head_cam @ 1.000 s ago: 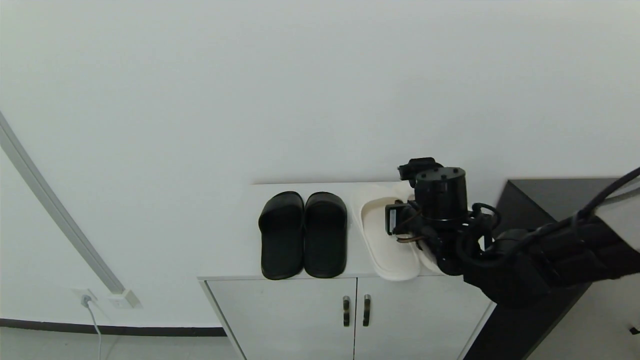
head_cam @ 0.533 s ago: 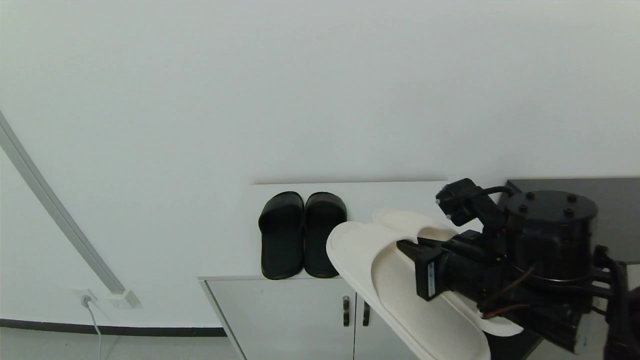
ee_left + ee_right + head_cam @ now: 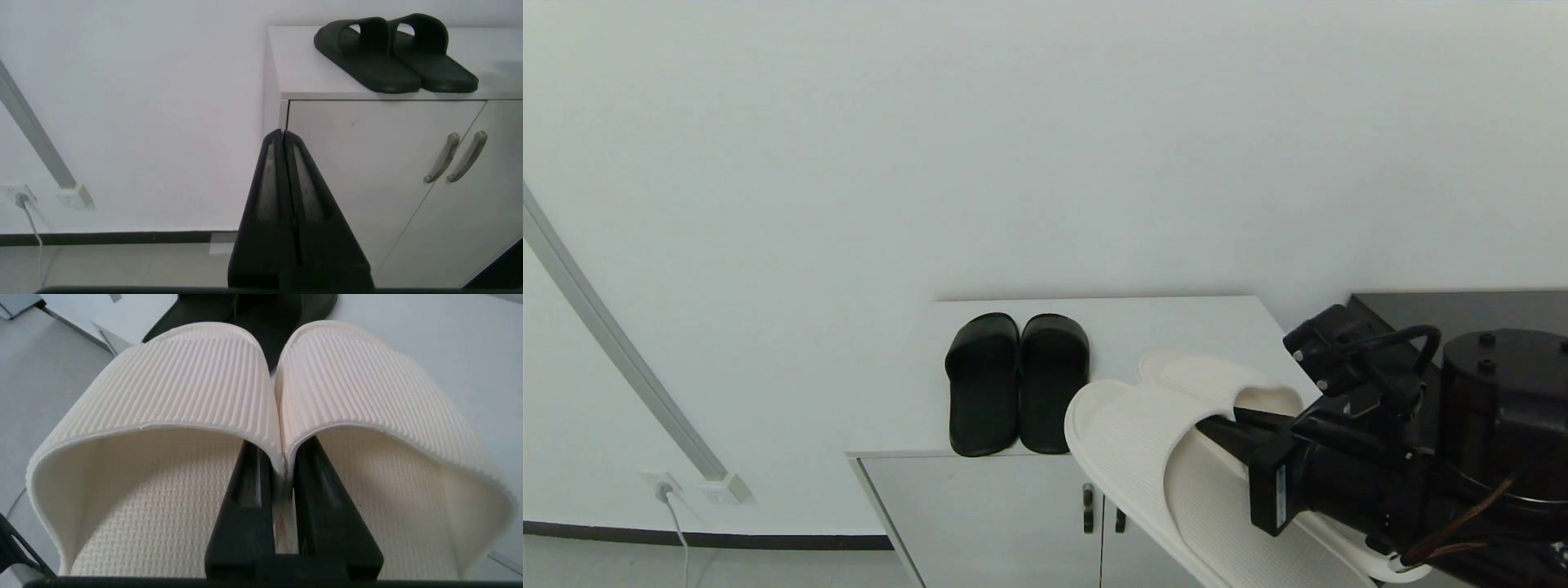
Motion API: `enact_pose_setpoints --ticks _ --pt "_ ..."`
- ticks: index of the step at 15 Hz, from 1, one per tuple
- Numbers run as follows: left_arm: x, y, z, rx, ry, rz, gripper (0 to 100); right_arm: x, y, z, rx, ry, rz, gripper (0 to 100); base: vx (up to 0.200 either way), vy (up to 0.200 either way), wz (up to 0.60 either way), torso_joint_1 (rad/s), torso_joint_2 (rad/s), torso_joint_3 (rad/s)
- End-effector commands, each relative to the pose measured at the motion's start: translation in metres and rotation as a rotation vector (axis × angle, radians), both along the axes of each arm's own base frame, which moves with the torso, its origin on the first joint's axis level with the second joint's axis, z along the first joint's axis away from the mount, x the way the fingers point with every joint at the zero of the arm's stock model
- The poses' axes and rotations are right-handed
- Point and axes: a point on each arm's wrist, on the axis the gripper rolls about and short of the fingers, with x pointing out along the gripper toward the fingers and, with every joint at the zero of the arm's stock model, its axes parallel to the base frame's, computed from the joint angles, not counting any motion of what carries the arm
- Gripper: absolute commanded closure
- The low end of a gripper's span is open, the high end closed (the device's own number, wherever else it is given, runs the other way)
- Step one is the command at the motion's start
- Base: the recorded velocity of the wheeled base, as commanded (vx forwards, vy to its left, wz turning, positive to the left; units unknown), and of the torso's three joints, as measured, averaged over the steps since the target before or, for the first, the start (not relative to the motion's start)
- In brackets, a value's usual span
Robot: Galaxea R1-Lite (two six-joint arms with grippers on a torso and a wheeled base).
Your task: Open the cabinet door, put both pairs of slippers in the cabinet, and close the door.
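Holding the white slippers (image 3: 1143,441) by the inner edges of both straps, your right gripper (image 3: 1229,429) has the pair pinched together in the air. It is near and right of the cabinet (image 3: 988,523), toes tilted up toward the black slippers (image 3: 1017,384) on the left of its top. That grip looks thin: only two soft strap edges sit between the jaws, so a quick swing could shake one slipper loose. The doors are shut, and the handles (image 3: 1088,506) lie just beyond the hanging soles, so you risk bumping the pair against the front. Your left gripper (image 3: 283,163) is closed on nothing, low and left of the cabinet. It must spread before taking a handle, or it merely pushes the door.
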Motion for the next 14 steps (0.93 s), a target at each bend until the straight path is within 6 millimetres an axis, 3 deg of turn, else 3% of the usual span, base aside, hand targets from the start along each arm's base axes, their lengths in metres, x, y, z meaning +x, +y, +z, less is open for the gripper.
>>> enact_pose_setpoints --ticks 1,5,14 --pt "0.0001 0.0 0.0001 -0.001 0.001 0.0 100 -0.0004 -0.0003 0.0004 0.002 -0.001 0.0 100 0.0 0.0 0.0 0.0 0.0 0.0" --pt "0.0001 0.0 0.0001 0.001 0.001 -0.001 100 -0.0008 -0.0008 -0.001 -0.001 0.002 0.0 100 0.0 0.0 0.0 0.0 0.0 0.0" --pt "0.0001 0.0 0.0001 -0.001 0.001 0.0 100 -0.0022 -0.004 -0.0055 -0.011 0.013 -0.005 100 -0.2 0.0 0.0 0.0 0.0 0.002"
